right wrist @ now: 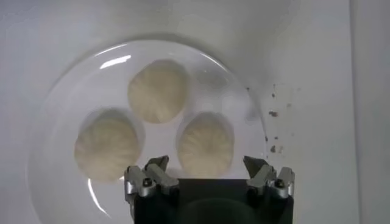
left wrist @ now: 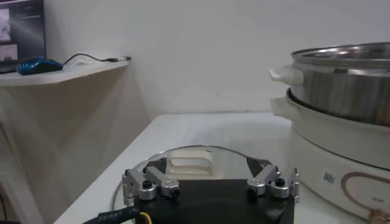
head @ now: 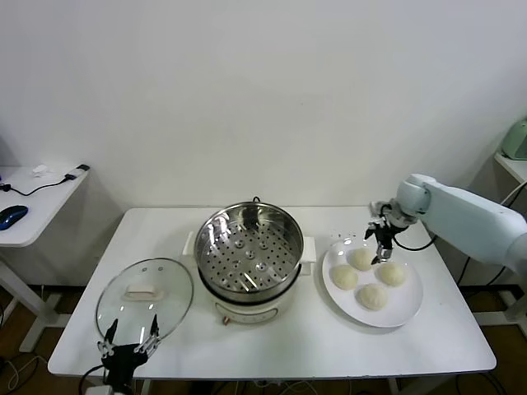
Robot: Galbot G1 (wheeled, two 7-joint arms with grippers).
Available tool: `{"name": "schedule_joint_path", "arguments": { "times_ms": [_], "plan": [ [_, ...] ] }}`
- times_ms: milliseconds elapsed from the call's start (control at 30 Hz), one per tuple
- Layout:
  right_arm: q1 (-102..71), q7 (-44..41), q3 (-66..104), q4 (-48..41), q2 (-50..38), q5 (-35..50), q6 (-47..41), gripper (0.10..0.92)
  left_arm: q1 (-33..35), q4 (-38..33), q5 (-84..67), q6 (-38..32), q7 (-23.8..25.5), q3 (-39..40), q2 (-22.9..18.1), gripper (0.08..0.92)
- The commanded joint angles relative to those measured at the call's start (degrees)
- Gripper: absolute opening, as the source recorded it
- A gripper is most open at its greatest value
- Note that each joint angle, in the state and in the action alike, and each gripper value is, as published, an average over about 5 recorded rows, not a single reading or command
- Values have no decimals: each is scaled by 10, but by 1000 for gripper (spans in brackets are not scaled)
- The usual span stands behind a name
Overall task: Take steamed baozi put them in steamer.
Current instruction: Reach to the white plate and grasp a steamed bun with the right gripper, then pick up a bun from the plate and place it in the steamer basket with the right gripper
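Four cream-white baozi lie on a white plate at the table's right: the far one, left one, right one and near one. My right gripper hovers open and empty over the far side of the plate, pointing down. In the right wrist view three baozi show; the closest lies just ahead of the open right gripper, without contact. The steel steamer with its perforated basket stands empty at the table's middle. My left gripper is parked open at the front left.
A round glass lid with a white handle lies flat left of the steamer, just ahead of the left gripper. A side table with a blue mouse stands at far left. Dark specks dot the table beside the plate.
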Motion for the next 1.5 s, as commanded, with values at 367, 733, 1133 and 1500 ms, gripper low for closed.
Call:
{"name": "schedule_joint_path", "arguments": {
  "times_ms": [367, 733, 1133, 1500],
  "plan": [
    [-48, 13, 45, -75, 45, -26, -14, 800, -2, 1, 4, 5, 0, 4, -3, 823],
    [-28, -9, 39, -56, 37, -19, -9, 600, 6, -6, 4, 9, -1, 3, -5, 823],
    [289, -48, -146, 119, 14, 115, 57, 560, 15, -8, 13, 0, -2, 8, -4, 823],
    [441, -57, -174, 299, 172, 147, 202, 560, 9, -8, 16, -2, -2, 19, 3, 823]
  ]
}}
